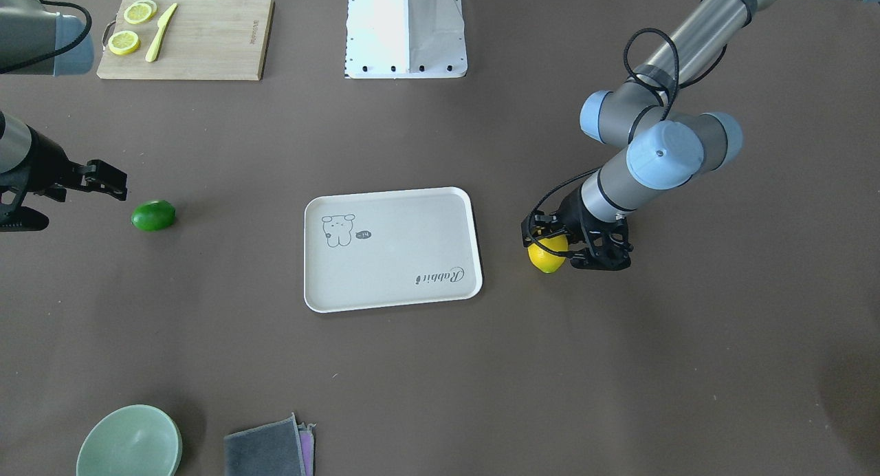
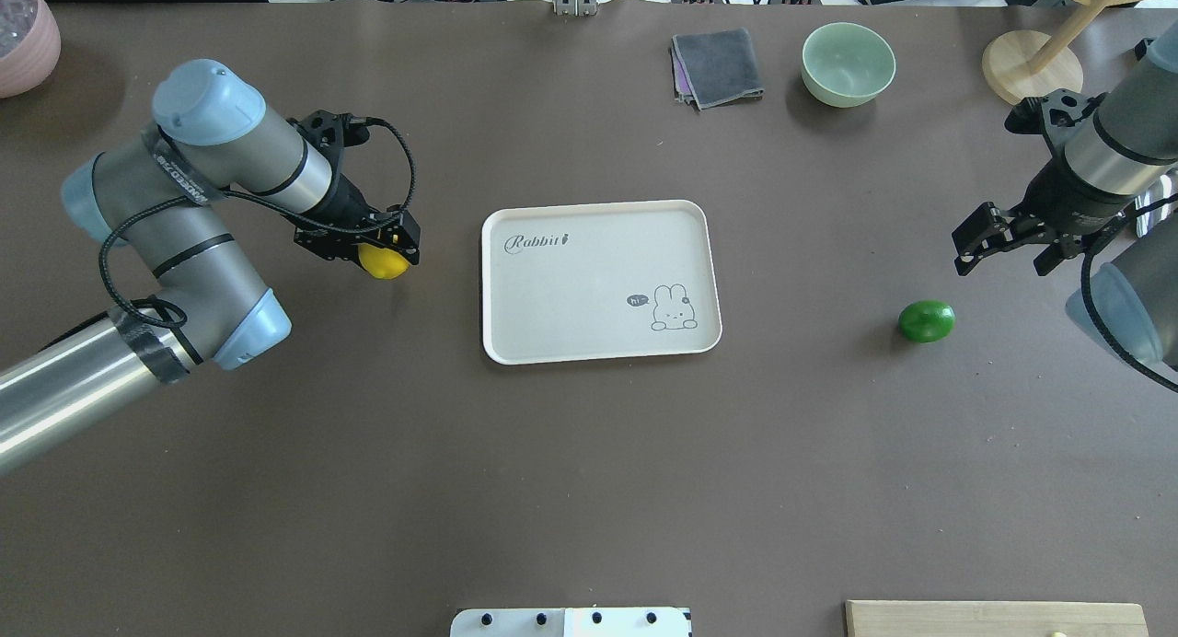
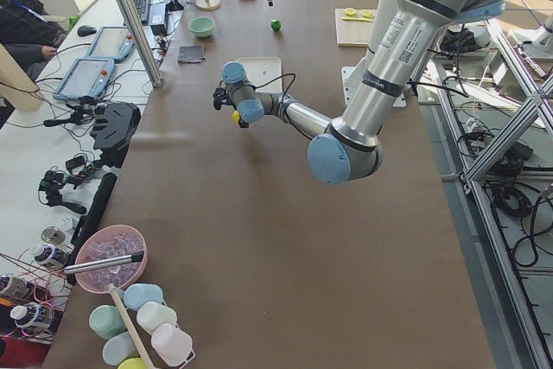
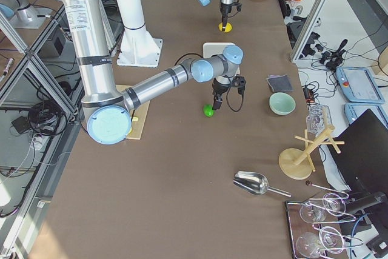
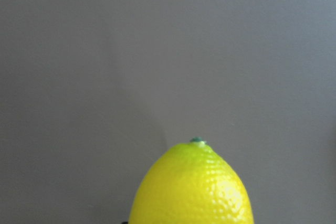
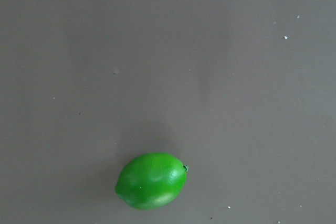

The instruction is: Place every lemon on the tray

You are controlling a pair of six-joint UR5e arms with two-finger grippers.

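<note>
The yellow lemon point(image 1: 548, 256) sits between the fingers of my left gripper point(image 1: 558, 247), which is shut on it, low over the table and left of the tray in the overhead view point(image 2: 385, 262). It fills the bottom of the left wrist view point(image 5: 191, 187). The off-white tray point(image 2: 589, 278) with the "Rabbit" script lies empty at the table's middle. The green lemon point(image 2: 926, 321) lies on the table to the tray's right and shows in the right wrist view point(image 6: 151, 180). My right gripper point(image 2: 1008, 249) hangs open and empty just beyond it.
A wooden cutting board point(image 1: 206, 36) with lemon slices and a yellow knife lies near the robot base point(image 1: 405, 29). A green bowl point(image 2: 847, 62), a grey cloth point(image 2: 718, 66) and a wooden stand point(image 2: 1031, 66) line the far edge. A pink bowl point(image 2: 23, 34) is far left.
</note>
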